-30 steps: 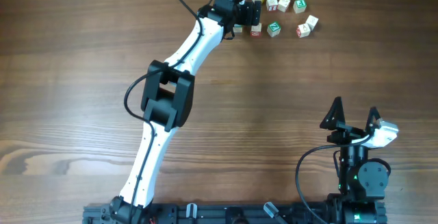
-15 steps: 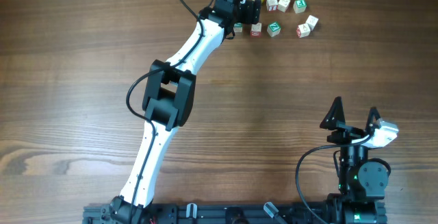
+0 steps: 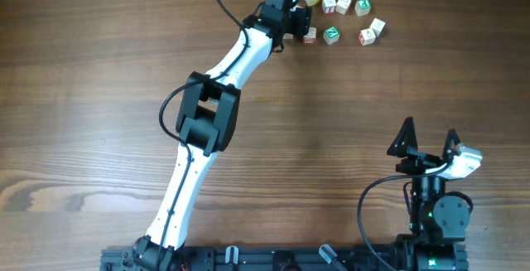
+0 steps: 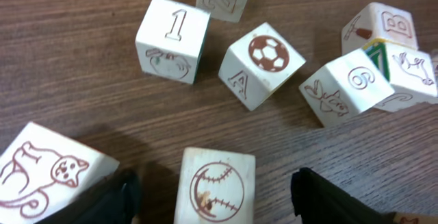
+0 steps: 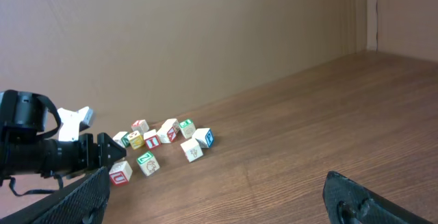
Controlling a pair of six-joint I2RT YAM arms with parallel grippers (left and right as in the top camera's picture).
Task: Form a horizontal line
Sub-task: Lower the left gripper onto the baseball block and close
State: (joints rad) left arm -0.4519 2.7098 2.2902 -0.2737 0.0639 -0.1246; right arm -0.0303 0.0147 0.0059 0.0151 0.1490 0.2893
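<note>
Several small whitish letter cubes lie scattered at the far middle of the table (image 3: 348,10). No joined straight row shows among them. My left gripper (image 3: 296,21) is open over the cluster's left end. In the left wrist view its fingers (image 4: 219,195) straddle a cube with a baseball face (image 4: 215,183), with a gap on each side. A cat cube (image 4: 41,169) lies by the left finger. A "1" cube (image 4: 172,38), a football cube (image 4: 263,63) and a "6" cube (image 4: 345,87) lie beyond. My right gripper (image 3: 429,142) is open and empty, far from the cubes (image 5: 168,142).
A red-edged cube (image 3: 309,35) and a green-faced cube (image 3: 331,34) lie just right of the left gripper. Two more cubes (image 3: 370,32) lie at the cluster's right end. The right wrist view shows its own open fingers (image 5: 219,203) over bare wood and a brown wall behind.
The left arm has shifted slightly further away and to the right over the cubes. A cube left of the red-edged one is now partly hidden under the gripper. The right arm has not moved.
</note>
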